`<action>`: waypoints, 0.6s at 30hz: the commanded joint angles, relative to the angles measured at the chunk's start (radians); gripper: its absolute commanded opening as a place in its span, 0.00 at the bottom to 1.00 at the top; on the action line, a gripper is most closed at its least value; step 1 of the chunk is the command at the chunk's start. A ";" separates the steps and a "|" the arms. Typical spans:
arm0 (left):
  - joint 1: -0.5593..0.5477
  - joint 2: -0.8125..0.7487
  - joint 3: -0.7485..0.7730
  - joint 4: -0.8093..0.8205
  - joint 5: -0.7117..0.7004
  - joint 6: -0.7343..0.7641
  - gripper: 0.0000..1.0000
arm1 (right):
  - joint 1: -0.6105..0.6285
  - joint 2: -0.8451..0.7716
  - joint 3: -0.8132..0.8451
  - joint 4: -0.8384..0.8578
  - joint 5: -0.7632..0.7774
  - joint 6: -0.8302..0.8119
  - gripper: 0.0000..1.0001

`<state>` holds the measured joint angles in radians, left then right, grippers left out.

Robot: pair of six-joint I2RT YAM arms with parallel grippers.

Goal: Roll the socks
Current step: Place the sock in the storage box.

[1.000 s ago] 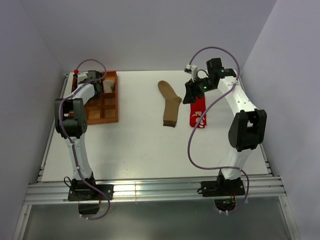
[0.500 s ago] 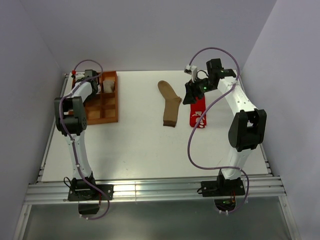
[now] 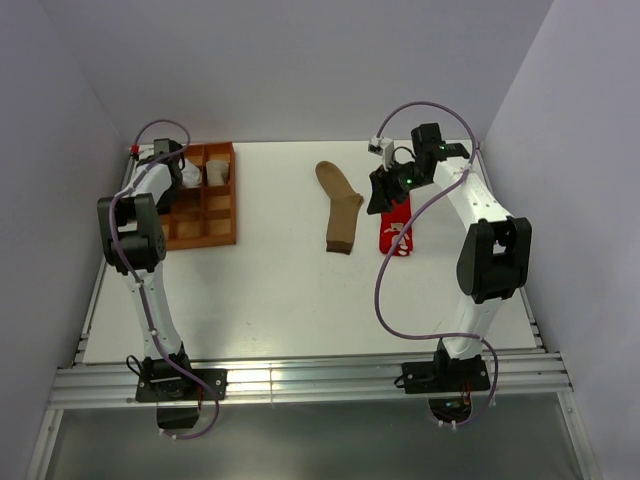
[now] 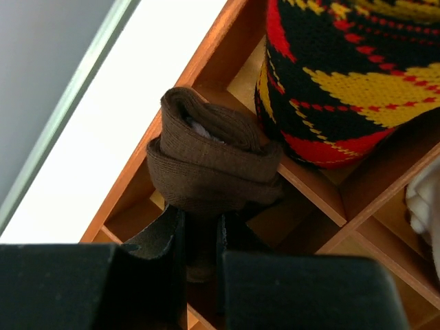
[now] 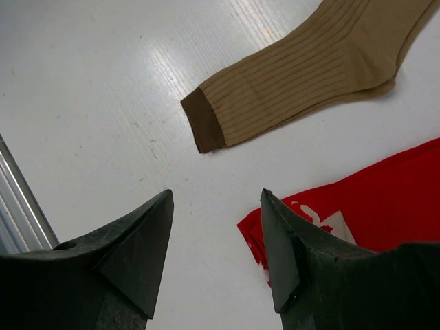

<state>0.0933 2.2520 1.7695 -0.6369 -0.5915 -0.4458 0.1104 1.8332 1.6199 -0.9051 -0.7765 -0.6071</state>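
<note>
A rolled dark brown sock (image 4: 206, 155) hangs over a left-side compartment of the wooden organizer (image 4: 206, 58), and my left gripper (image 4: 201, 234) is shut on its lower end. From above, the left gripper (image 3: 168, 170) sits at the organizer's far left. The plain tan sock (image 3: 340, 210) lies flat mid-table, its dark cuff (image 5: 206, 127) toward me. The red sock with white figures (image 3: 397, 225) lies flat just right of it. My right gripper (image 3: 385, 190) hovers over the red sock's far end, open, with bare table between its fingertips (image 5: 216, 199) and red sock (image 5: 371, 199) beside the right finger.
The wooden organizer (image 3: 215, 237) stands at the back left. A black, yellow and red sock bundle (image 4: 357, 75) fills the compartment next to the brown roll. White bundles (image 3: 215, 172) sit in other compartments. Walls close in on the left, back and right.
My left arm has lowered over the organizer with the brown roll in its grip. The right gripper has lowered slightly over the red sock.
</note>
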 commanded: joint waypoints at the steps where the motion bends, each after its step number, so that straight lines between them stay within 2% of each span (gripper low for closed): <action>1: -0.020 0.064 -0.035 -0.053 0.222 -0.047 0.00 | 0.005 -0.043 -0.017 0.034 0.020 -0.005 0.61; 3: -0.018 0.070 -0.035 -0.057 0.239 -0.045 0.00 | 0.009 -0.045 -0.023 0.037 0.032 -0.006 0.61; 8: -0.009 0.060 -0.045 -0.069 0.263 -0.053 0.15 | 0.023 -0.054 -0.029 0.038 0.060 -0.010 0.61; 9: -0.007 0.055 -0.047 -0.070 0.271 -0.053 0.21 | 0.025 -0.055 -0.029 0.038 0.068 -0.008 0.61; 12: -0.006 0.035 -0.054 -0.066 0.275 -0.053 0.27 | 0.032 -0.055 -0.023 0.035 0.069 -0.010 0.61; 16: -0.006 -0.012 -0.087 -0.043 0.272 -0.042 0.42 | 0.040 -0.055 -0.022 0.032 0.072 -0.013 0.61; 18: -0.006 -0.023 -0.105 -0.029 0.257 -0.044 0.44 | 0.048 -0.060 -0.025 0.031 0.072 -0.017 0.61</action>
<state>0.1108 2.2097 1.7233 -0.6178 -0.4679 -0.4648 0.1448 1.8297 1.5959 -0.8948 -0.7097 -0.6102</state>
